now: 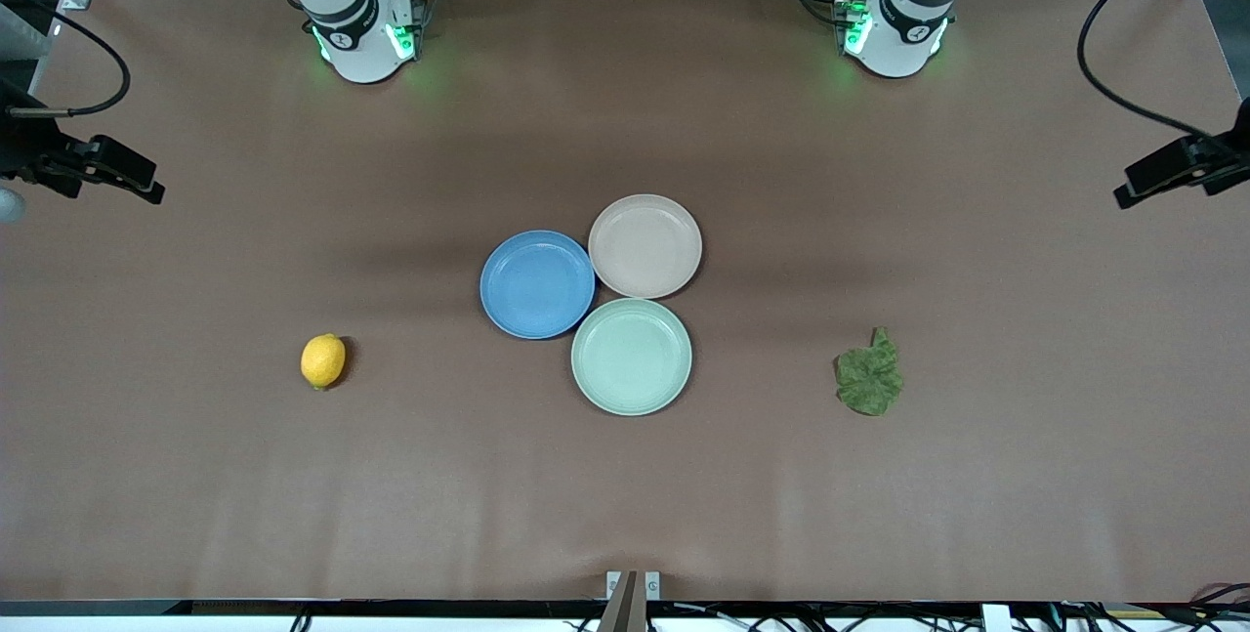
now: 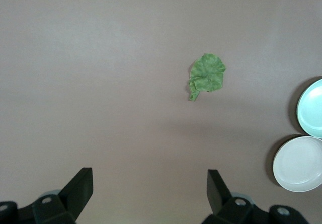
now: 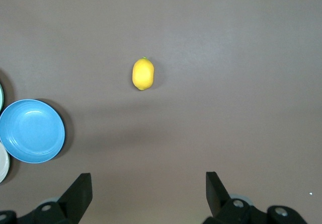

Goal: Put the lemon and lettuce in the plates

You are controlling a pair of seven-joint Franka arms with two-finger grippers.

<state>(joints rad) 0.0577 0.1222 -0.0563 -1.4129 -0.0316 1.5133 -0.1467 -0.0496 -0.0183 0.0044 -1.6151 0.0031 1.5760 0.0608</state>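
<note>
Lemon (image 1: 323,360) lies toward the right arm's end, lettuce (image 1: 869,374) toward the left arm's; blue plate (image 1: 537,283) and beige-pink plate (image 1: 645,246) touch mid-table, bare. Left gripper (image 2: 150,189) and right gripper (image 3: 148,190) are spread wide over bare table. Legible writing is not seen.

No readable text, labels, brands or numbers anywhere. Small dark marks on the white arm bases at the top of the front view are too small to read.
</note>
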